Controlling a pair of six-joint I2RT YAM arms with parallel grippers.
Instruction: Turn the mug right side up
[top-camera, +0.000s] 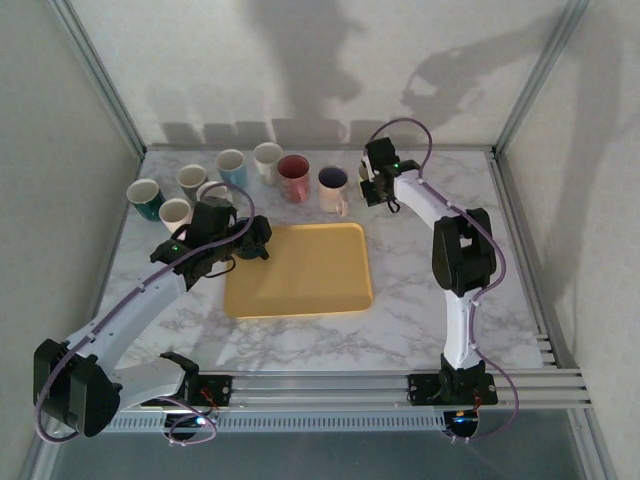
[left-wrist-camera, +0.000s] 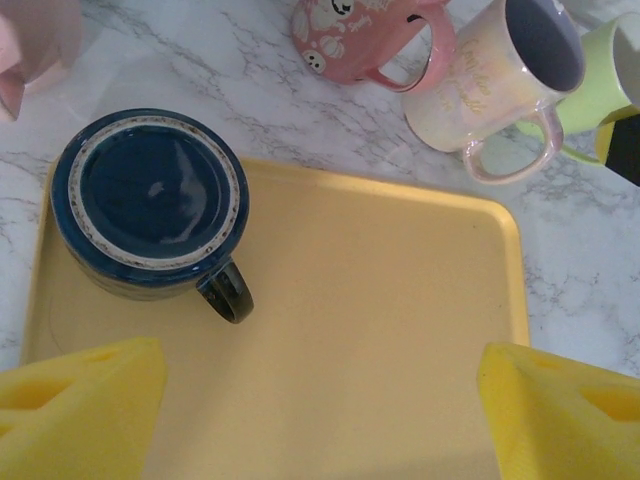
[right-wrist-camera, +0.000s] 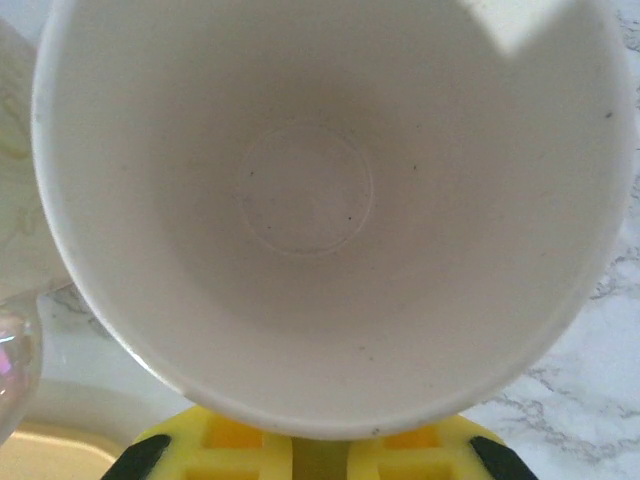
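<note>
At the far left corner of the tray (left-wrist-camera: 400, 330) we find the blue mug (left-wrist-camera: 150, 200) resting mouth down, base up. Our left gripper (left-wrist-camera: 320, 380) hovers near it, jaws wide and empty, probably lining up a grasp. Our right gripper (right-wrist-camera: 320, 455) pinches the handle of a pale green mug (left-wrist-camera: 610, 80) off the tray.

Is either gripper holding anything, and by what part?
Left gripper is open over the tray, holding nothing. Right gripper is holding a pale mug by the handle.
</note>
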